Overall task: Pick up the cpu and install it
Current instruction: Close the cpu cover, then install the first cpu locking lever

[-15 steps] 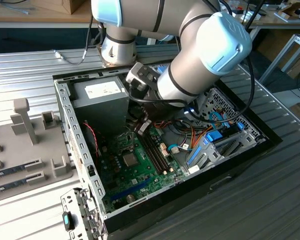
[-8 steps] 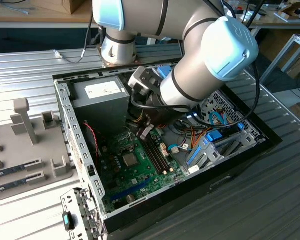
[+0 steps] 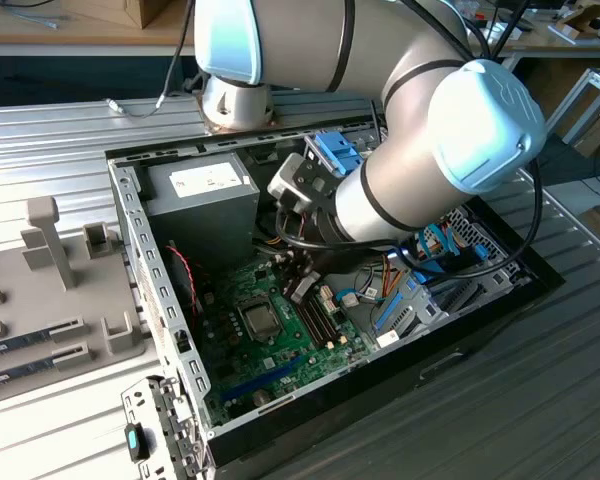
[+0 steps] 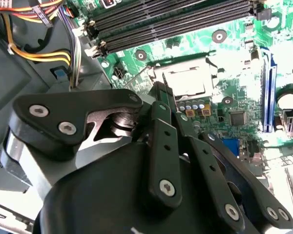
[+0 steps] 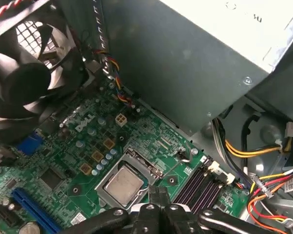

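Readable print on the motherboard: DELL.

Fingertips of the gripper meet at the socket frame's edge, covering one corner of the cpu; the picture's edge cuts the linkage.

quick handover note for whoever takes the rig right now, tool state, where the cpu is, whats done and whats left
Tool: inside the open computer case, fingers together, holding nothing, just beside the socket.
Cpu: lying flat in the motherboard socket, silver top up; it also shows in the exterior view.
Done: cpu picked up and placed in the socket.
Left: the pictures do not settle whether the socket frame is latched down; check that and the seating.
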`<state>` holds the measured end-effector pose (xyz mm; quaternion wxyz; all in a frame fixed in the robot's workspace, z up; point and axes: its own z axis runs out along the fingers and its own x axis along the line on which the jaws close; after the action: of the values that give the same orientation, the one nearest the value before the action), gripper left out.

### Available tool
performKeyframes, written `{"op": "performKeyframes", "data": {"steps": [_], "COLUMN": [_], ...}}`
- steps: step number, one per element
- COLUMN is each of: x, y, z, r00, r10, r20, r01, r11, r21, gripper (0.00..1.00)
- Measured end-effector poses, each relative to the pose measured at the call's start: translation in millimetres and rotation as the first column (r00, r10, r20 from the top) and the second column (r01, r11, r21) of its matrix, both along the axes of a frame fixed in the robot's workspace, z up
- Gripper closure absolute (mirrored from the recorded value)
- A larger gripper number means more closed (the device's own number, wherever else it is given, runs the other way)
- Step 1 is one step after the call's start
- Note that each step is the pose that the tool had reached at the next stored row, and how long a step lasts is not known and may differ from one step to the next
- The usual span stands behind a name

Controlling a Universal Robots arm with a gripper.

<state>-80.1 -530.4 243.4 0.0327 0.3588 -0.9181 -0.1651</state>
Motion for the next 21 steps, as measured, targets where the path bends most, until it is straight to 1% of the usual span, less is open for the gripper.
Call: {"op": "performKeyframes", "data": {"steps": [2, 4, 6, 9, 10, 14, 15, 16, 18, 19, 20, 21], "x": [2.0, 3.1, 3.3, 3.5, 4.8, 14.5, 15.7, 15.8, 15.1, 13.8, 10.4, 9.2], "y": [1.3, 5.1, 11.6, 19.9, 24.9, 33.9, 39.3, 46.3, 53.9, 55.9, 59.4, 61.1], "z": [-2.5, -5.6, -9.0, -13.7, -16.8, -19.7, -19.8, -19.9, -20.0, -20.0, -19.9, -19.8], "r00": [1.0, 1.0, 1.0, 0.9999, 0.9999, 0.9999, 0.9999, 0.9999, 0.9999, 0.9999, 0.9999, 0.9999], "r10": [-0.006, -0.008, -0.008, -0.008, -0.008, -0.009, -0.009, -0.009, -0.009, -0.009, -0.009, -0.009], "r20": [-0.0024, -0.0043, -0.0052, -0.0065, -0.0074, -0.013, -0.0135, -0.0134, -0.0134, -0.0133, -0.0122, -0.01], "r01": [0.006, 0.008, 0.008, 0.008, 0.008, 0.009, 0.009, 0.009, 0.009, 0.009, 0.009, 0.009], "r11": [1.0, 1.0, 1.0, 1.0, 1.0, 1.0, 1.0, 1.0, 1.0, 1.0, 1.0, 0.9999], "r21": [0.0, 0.0007, 0.0008, 0.0009, 0.001, 0.0009, 0.0007, 0.0008, 0.0009, 0.001, -0.0009, -0.0073], "gripper": [0.89, 0.89, 0.89, 0.89, 0.89, 0.89, 0.89, 0.89, 0.89, 0.89, 0.89, 0.89]}}
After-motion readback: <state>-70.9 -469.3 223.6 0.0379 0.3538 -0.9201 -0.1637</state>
